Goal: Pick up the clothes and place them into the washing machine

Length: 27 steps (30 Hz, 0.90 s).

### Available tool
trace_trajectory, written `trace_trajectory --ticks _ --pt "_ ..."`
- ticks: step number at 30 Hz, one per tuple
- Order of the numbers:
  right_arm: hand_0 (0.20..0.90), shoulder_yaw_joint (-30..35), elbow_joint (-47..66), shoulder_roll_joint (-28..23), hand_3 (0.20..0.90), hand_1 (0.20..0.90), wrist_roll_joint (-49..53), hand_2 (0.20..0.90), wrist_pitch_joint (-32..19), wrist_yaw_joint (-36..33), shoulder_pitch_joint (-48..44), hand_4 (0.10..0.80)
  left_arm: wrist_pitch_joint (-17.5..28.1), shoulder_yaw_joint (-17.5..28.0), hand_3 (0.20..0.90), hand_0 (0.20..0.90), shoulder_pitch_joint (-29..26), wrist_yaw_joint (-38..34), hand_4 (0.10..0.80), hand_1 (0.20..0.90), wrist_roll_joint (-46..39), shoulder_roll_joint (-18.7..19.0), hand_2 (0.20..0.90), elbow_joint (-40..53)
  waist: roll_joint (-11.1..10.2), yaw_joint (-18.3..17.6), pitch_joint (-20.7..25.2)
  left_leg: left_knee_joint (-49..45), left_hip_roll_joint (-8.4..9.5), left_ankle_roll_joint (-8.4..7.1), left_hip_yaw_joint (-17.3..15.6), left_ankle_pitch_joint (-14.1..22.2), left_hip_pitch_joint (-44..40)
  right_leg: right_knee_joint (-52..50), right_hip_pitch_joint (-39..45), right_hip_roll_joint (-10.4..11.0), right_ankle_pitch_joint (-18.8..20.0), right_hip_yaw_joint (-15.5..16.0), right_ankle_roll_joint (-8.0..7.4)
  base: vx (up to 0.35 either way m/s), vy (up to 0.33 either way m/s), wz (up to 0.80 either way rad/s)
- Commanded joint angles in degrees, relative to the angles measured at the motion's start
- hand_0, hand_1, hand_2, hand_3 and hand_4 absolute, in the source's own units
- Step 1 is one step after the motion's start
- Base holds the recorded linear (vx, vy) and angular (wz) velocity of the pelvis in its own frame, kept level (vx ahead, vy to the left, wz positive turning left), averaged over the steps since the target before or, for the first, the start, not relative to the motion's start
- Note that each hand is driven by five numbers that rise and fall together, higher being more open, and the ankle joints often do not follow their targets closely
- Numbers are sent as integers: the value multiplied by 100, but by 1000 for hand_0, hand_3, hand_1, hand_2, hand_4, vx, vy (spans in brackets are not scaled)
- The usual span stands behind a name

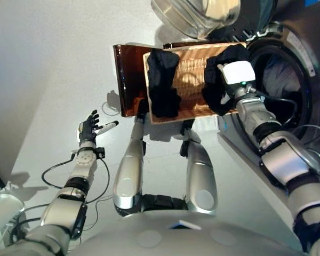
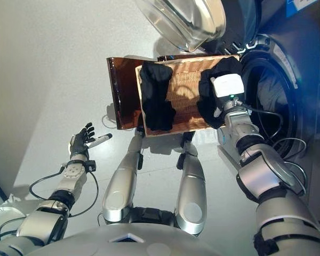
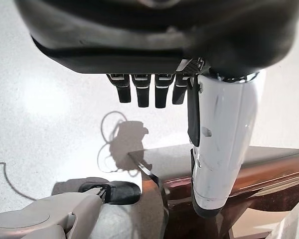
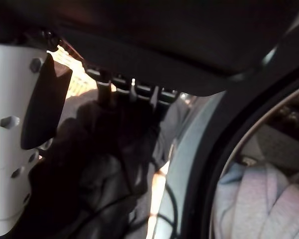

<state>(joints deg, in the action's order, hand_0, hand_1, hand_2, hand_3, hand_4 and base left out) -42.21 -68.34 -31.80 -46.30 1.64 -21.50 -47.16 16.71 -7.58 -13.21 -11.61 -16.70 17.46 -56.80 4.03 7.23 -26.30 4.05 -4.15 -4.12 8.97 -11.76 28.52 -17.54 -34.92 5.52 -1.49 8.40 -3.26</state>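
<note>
Right hand point(image 1: 232, 80) at upper right is open over dark garment point(image 1: 217, 88) beside washing machine point(image 1: 288, 69); left hand point(image 1: 88, 128) at lower left open, empty.

Silver-grey arms, dark hands, white thumb covers.

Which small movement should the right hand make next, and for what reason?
Probably lower onto the dark garment and close the fingers on it, to carry it to the washing machine's round drum opening. The right hand appears open above it over the brown ribbed basket; the door is open. The left hand is idle.
</note>
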Motion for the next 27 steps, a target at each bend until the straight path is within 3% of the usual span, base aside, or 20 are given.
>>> trace_trajectory --ticks 1,14,22,23,24,25,27 --pt "900 -273 -111 -466 900 900 -184 900 229 -172 -187 800 252 -80 900 900 53 -199 800 900 -120 7 900 46 126 8 319 95 -135 -430 -48 -46 20 264 -170 -150 264 -12 -150 -6 -21 13" --pt "900 -498 -525 -112 900 900 -728 900 305 -26 47 800 255 -219 900 900 -95 -155 800 900 -74 -159 900 -97 231 75 367 95 -101 -447 45 -53 35 164 -232 -155 192 28 -128 1 -18 4" --pt "900 -314 -825 -1 900 900 -755 900 371 10 197 800 286 -325 900 900 -27 -118 800 900 36 -251 900 14 420 193 379 95 -45 -432 96 -76 58 96 -279 -97 180 73 -120 -4 3 2" --pt "532 -285 -866 6 532 532 -778 532 378 11 260 537 306 -352 900 900 16 -100 800 900 54 -253 900 75 464 238 396 95 -25 -427 109 -78 61 94 -278 -86 171 77 -123 0 9 8" --pt "269 -263 -898 18 269 269 -779 269 395 0 283 349 307 -372 900 900 44 -104 800 900 78 -256 900 100 480 256 398 95 -21 -425 117 -79 60 96 -270 -82 164 79 -122 0 9 12" --pt "200 -263 -898 19 200 200 -779 200 395 -1 284 300 306 -373 900 900 45 -104 800 900 79 -256 900 101 480 256 399 95 -21 -425 117 -79 60 96 -270 -82 164 80 -122 1 11 16" --pt "200 -216 -925 3 200 200 -793 200 408 3 302 300 316 -386 900 900 79 -96 800 900 88 -252 900 170 514 300 404 95 -15 -423 130 -87 58 85 -277 -67 160 85 -117 2 14 12"
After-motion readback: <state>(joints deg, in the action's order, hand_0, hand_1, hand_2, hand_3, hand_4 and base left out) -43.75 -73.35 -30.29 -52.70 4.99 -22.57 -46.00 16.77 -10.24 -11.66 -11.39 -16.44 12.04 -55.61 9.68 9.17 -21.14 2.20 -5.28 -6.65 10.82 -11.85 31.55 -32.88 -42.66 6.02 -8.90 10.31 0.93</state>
